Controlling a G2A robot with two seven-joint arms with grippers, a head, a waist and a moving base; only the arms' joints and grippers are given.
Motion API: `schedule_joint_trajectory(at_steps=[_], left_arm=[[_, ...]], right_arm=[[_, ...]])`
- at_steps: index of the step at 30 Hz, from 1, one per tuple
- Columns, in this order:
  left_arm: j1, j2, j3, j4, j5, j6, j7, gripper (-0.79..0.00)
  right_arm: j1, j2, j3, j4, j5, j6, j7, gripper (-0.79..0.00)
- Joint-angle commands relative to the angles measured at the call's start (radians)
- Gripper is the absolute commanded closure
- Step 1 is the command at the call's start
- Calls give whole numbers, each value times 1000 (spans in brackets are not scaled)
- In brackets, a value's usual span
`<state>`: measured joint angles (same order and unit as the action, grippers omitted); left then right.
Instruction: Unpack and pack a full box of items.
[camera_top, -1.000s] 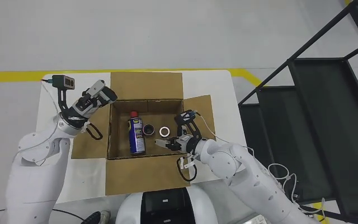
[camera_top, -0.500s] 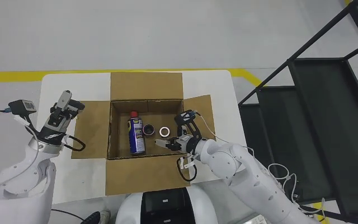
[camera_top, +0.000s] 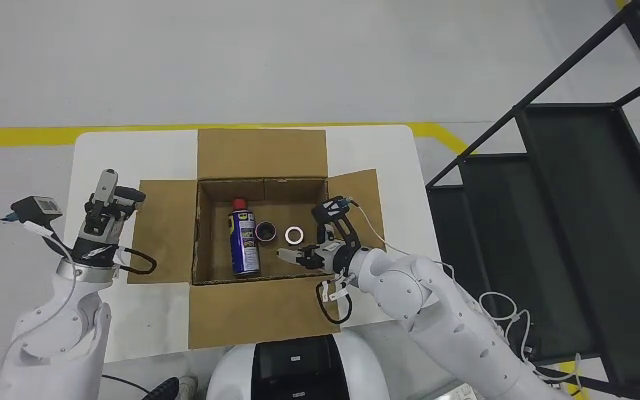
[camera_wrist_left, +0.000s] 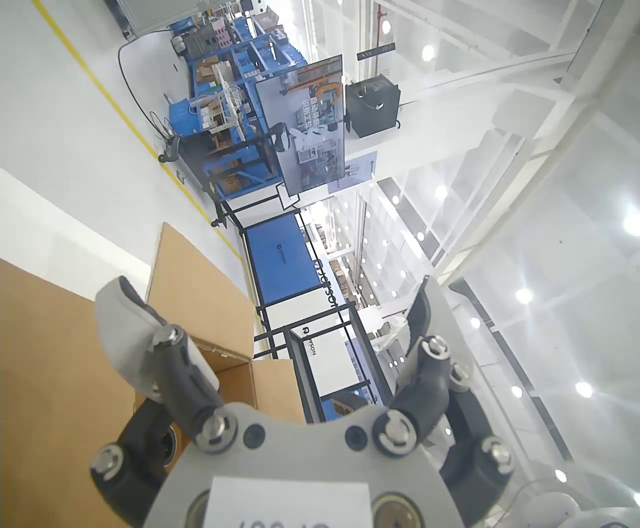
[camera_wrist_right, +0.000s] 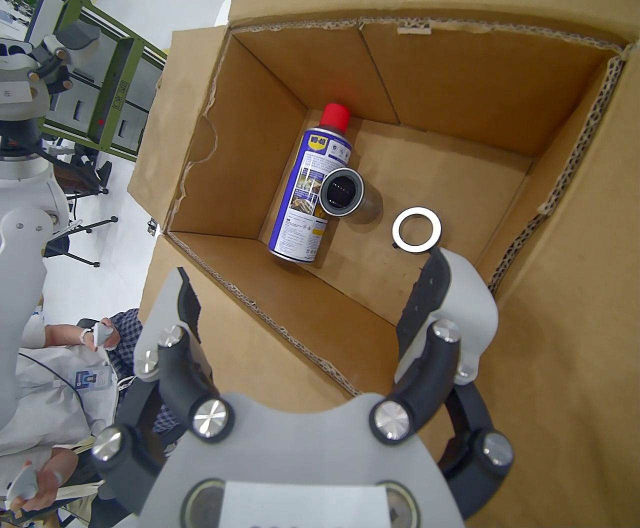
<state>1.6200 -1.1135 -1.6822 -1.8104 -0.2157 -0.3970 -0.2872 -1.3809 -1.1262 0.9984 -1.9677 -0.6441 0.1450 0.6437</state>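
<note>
White rectangular tabletop (camera_top: 395, 150) on pale grey floor (camera_top: 300, 60), yellow painted floor stripe (camera_top: 35, 134) just behind. Black metal stair frame (camera_top: 575, 160) near its right side. Farther off, blue metal workbenches (camera_wrist_left: 220, 120) beside large dark display screen (camera_wrist_left: 312, 125).

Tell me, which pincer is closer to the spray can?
Right. The right pincer hangs over the box rim, close to the can; the left pincer is outside the box, beyond its side flap.

Beyond the right gripper (camera_wrist_right: 308, 267), the dark cylinder (camera_wrist_right: 341, 192) covers part of the spray can (camera_wrist_right: 307, 165); its inside is too dark to tell.
</note>
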Motion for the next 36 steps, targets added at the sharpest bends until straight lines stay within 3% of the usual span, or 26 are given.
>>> schedule_joint_trajectory(at_steps=[1, 5, 10, 16, 19, 23, 36], left_arm=[[0, 0, 0, 0, 0, 0, 0, -785], [0, 0, 0, 0, 0, 0, 0, -785], [7, -2, -10, -20, -19, 5, 16, -785], [101, -7, -119, -79, -47, 49, 143, -785], [159, -13, -150, -101, -25, 86, 214, -785], [211, -18, -159, -124, -9, 100, 211, -785], [212, -18, -152, -122, 26, 114, 179, -785]], right_arm=[[2, -1, -7, -4, 8, -13, -1, -785], [86, -20, -79, 39, -24, 5, 37, -785], [247, -70, -237, 137, -137, 139, 80, -785], [368, -134, -362, 260, -180, 253, 74, -785], [399, -159, -398, 302, -199, 296, 64, -785], [414, -176, -414, 325, -198, 313, 52, -785], [414, -176, -414, 325, -198, 313, 52, -785]])
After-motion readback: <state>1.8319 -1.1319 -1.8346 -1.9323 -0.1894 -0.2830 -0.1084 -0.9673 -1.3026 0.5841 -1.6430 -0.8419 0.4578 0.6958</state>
